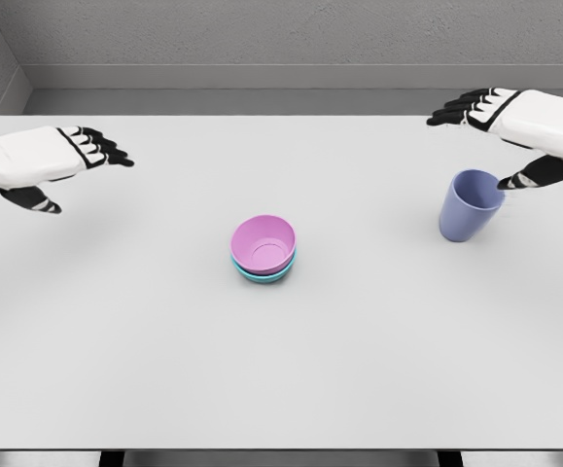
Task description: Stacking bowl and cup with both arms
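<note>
- Pink bowl (263,243) nested in teal bowl (262,274), mid-table (116,341)
- Blue cup (470,205) upright, far right
- Right hand (514,122) just beside cup rim, fingers spread, empty
- Left hand (43,161) far left, fingers extended, empty

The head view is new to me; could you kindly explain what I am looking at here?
This is one simulated picture, taken from a camera on a humanoid robot's head, looking down at a white table. The white shapes at the sides are its two five-finger hands. The left hand hovers open over the table and holds nothing. The right hand is open too, its thumb at the rim of a blue cup that stands upright; it has no grip on it yet. In the middle a pink bowl already sits inside a teal bowl.
</note>
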Controlling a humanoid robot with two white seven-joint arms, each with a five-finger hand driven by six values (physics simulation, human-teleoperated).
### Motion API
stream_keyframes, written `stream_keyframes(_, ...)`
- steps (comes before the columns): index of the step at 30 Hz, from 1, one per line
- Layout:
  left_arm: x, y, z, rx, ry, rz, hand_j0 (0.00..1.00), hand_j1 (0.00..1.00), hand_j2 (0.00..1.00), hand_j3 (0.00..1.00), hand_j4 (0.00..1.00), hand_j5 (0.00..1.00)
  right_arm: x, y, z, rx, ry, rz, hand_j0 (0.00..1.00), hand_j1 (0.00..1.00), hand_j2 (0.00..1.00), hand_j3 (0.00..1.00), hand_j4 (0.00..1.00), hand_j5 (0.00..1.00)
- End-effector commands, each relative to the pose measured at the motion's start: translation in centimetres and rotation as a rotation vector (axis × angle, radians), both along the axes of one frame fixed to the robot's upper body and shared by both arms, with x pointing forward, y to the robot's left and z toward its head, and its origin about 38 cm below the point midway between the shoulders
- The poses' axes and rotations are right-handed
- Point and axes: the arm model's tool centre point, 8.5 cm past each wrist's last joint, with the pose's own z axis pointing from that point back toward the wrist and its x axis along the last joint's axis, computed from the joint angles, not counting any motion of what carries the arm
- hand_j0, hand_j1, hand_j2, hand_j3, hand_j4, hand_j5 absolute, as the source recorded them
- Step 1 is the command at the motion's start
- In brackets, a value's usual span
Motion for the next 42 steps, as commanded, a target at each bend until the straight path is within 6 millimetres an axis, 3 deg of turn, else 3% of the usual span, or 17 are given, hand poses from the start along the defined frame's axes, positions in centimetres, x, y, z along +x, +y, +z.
stream_keyframes(1,0.0,0.1,0.1,-0.005,0.001,0.004,1.00,1.00,1.00,1.00,1.00,1.00,0.9,-1.0,-1.0,0.020,0.048,-0.067,1.00,1.00,1.00,1.00,1.00,1.00)
stream_keyframes(6,0.0,0.1,0.1,-0.005,0.001,0.004,1.00,1.00,1.00,1.00,1.00,1.00,2.1,-4.5,-2.8,0.033,0.110,-0.177,1.00,1.00,1.00,1.00,1.00,1.00)
stream_keyframes(12,0.0,0.1,-0.2,0.003,0.006,0.004,1.00,1.00,1.00,1.00,1.00,1.00,2.1,-2.1,-5.1,0.004,0.165,-0.114,1.00,1.00,1.00,1.00,1.00,1.00)
stream_keyframes(24,0.0,0.0,-0.3,0.018,0.008,0.000,1.00,1.00,1.00,1.00,1.00,1.00,2.8,-3.1,-7.9,-0.036,0.247,-0.156,1.00,1.00,1.00,1.00,1.00,1.00)
stream_keyframes(26,0.0,-0.1,-0.4,0.019,0.009,-0.001,1.00,1.00,1.00,1.00,1.00,1.00,3.3,-2.4,-8.6,-0.025,0.261,-0.149,1.00,1.00,1.00,1.00,1.00,1.00)
stream_keyframes(35,0.0,-0.1,-0.4,0.021,0.007,-0.001,1.00,1.00,1.00,1.00,1.00,1.00,4.2,-3.2,-9.7,-0.031,0.294,-0.188,1.00,1.00,1.00,1.00,1.00,1.00)
stream_keyframes(42,0.0,-0.2,-0.5,0.019,0.010,-0.004,1.00,1.00,1.00,1.00,1.00,1.00,4.7,-1.8,-10.5,-0.040,0.315,-0.159,1.00,1.00,1.00,1.00,1.00,1.00)
